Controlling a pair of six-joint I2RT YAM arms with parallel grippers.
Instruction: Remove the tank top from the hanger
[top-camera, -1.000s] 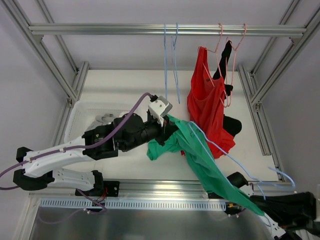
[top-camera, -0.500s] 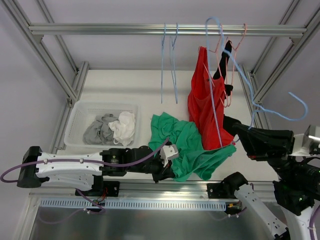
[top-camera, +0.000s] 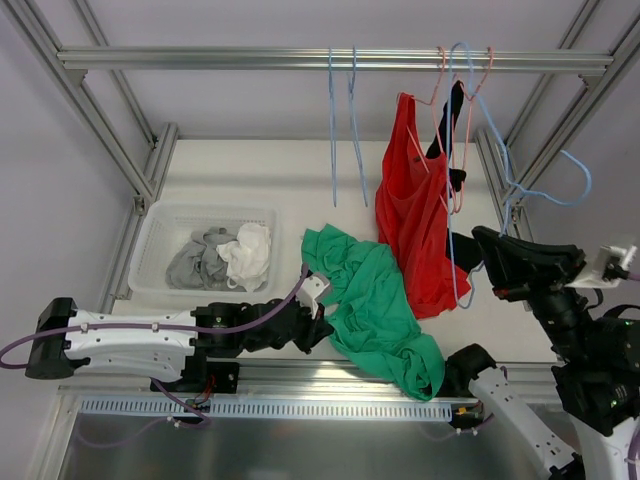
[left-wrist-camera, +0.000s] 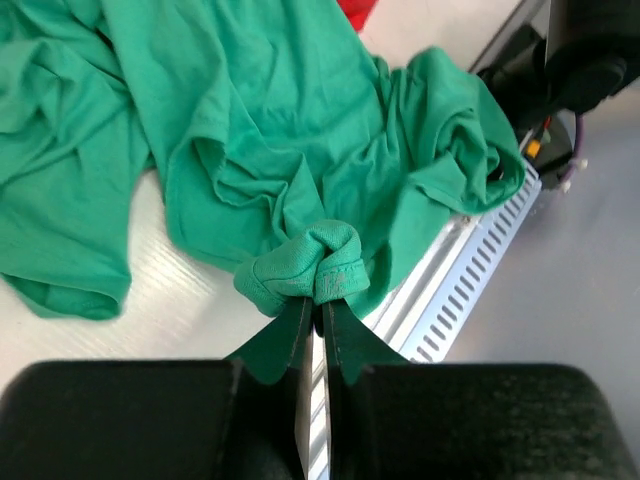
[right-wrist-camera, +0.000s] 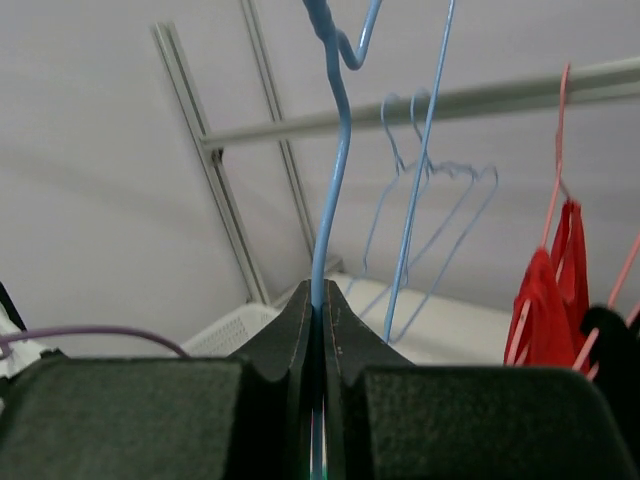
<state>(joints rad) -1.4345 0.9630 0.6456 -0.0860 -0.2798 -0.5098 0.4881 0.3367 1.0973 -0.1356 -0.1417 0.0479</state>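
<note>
Plainly clenched green tank top (top-camera: 375, 315) in left end effector (left-wrist-camera: 318, 303) — sprawled rightward, apart from blue hanger (right-wrist-camera: 327, 200) pinched by right end effector (right-wrist-camera: 319, 295).

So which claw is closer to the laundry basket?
Left. The left claw sits off the near right corner of the basket; the right claw is far off to its right, holding a blue hanger.

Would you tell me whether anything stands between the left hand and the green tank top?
Nothing visible does: the left hand is shut on a bunched fold of the green tank top, which lies on the table.
</note>
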